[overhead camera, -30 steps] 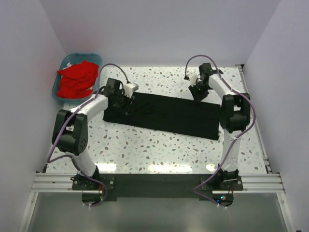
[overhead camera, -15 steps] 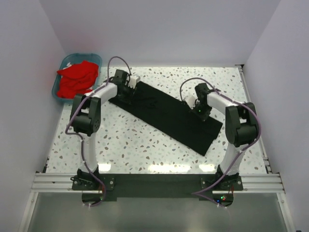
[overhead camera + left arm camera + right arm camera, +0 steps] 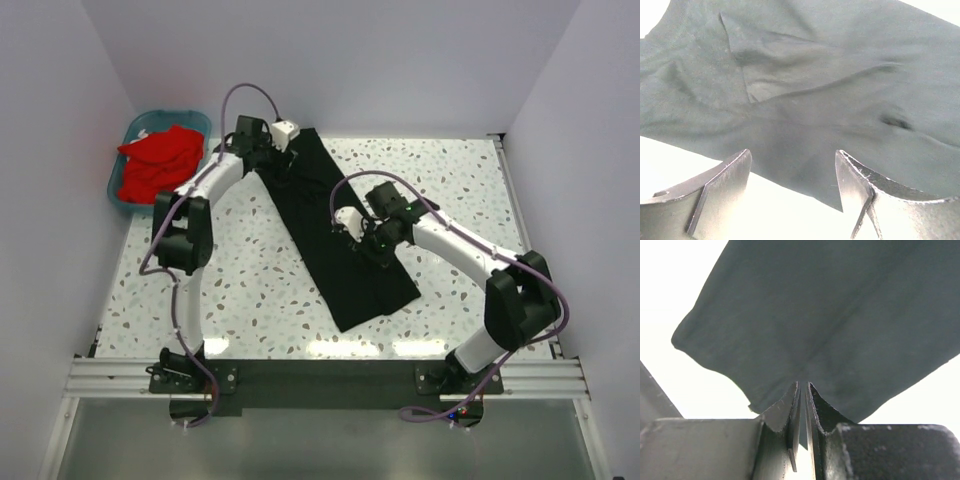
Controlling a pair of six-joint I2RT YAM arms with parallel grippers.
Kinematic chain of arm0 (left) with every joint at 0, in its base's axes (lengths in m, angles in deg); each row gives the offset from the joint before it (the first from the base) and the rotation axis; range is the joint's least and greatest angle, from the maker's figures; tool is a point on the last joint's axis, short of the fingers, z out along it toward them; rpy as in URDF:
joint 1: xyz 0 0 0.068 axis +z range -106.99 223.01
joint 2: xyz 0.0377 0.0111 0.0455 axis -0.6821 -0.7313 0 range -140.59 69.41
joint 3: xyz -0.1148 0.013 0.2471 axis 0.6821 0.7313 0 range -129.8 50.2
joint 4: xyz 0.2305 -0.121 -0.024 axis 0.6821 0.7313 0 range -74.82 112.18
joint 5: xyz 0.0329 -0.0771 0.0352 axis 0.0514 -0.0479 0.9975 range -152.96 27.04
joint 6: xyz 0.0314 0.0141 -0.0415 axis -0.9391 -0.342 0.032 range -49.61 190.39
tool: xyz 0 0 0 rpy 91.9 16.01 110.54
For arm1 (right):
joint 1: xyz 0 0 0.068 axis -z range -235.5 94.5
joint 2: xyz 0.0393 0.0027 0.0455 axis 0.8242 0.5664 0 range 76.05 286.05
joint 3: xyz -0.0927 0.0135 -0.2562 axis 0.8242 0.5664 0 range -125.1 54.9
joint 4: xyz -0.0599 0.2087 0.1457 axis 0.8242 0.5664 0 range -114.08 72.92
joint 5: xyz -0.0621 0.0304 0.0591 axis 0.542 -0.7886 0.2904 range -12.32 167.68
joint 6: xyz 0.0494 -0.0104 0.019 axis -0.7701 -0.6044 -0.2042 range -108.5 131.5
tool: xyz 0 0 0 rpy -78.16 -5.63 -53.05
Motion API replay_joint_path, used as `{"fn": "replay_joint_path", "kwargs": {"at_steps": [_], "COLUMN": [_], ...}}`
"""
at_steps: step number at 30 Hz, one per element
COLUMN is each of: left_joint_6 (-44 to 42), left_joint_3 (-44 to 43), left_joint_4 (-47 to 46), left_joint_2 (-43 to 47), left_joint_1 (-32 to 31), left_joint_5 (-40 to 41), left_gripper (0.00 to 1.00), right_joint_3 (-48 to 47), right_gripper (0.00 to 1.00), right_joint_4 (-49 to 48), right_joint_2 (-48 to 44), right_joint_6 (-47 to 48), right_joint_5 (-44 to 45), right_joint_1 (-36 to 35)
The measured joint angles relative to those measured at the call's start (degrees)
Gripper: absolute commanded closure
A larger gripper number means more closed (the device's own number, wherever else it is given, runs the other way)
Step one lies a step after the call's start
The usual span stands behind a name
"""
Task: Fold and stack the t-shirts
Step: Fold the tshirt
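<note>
Speckled table (image 3: 250, 290) under black t-shirt (image 3: 320, 255); left jaws apart, right jaws shut and empty above its cloth.

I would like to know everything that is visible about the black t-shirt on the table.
The black t-shirt is soft, matte cloth, folded into a long narrow strip. It lies flat and slanted on the speckled table, running from the far edge toward the near middle, with light creases and a folded flap near its far end. The right gripper is shut above it, holding nothing. The left gripper is open at its far end, holding nothing.
</note>
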Motion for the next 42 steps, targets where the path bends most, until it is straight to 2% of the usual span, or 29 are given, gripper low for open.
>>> {"fn": "replay_joint_path", "kwargs": {"at_steps": [2, 5, 9, 14, 20, 27, 31, 36, 42], "left_joint_6": [1.16, 3.89, 6.78, 8.76, 9.03, 7.56, 6.91, 6.51, 6.10], "left_joint_3": [4.37, 6.16, 9.92, 21.92, 27.76, 26.29, 22.77, 19.08, 13.99], "left_joint_4": [-0.79, -1.66, -2.49, -2.75, 0.15, 3.98, 4.96, 5.51, 6.45], "left_joint_2": [5.88, 12.04, 16.87, 20.90, 21.33, 20.85, 18.23, 12.44, 5.25], "left_joint_1": [-0.02, 0.00, 0.00, 0.04, 0.04, 0.04, -0.13, -0.57, -0.87], "left_joint_5": [-1.38, -3.10, -5.01, -5.29, -4.39, -4.35, -4.85, -5.46, -5.95], "left_gripper": [0.30, 0.35, 0.38, 0.41, 0.45, 0.46, 0.46, 0.46, 0.47], "right_joint_3": [-0.39, -0.52, -0.52, -0.09, -0.13, 1.14, 0.85, -3.04, -10.84], "right_gripper": [0.90, 0.92, 0.96, 0.98, 0.98, 0.97, 0.91, 0.85, 0.84], "right_joint_4": [-1.07, -1.64, -3.02, -3.04, -1.86, -1.07, -1.03, -0.46, -2.78], "right_joint_2": [0.02, 2.21, 9.09, 13.81, 14.14, 14.38, 16.13, 17.07, 17.05], "right_joint_6": [0.83, 2.05, 3.17, 3.80, 3.56, -0.15, -4.24, -7.23, -10.14], "right_joint_5": [0.70, 2.36, 5.07, 6.29, 4.87, -4.13, -11.54, -15.61, -15.61], "right_joint_1": [0.92, 1.53, 2.10, 3.19, 0.55, -10.86, -15.08, -13.44, -3.93]}}
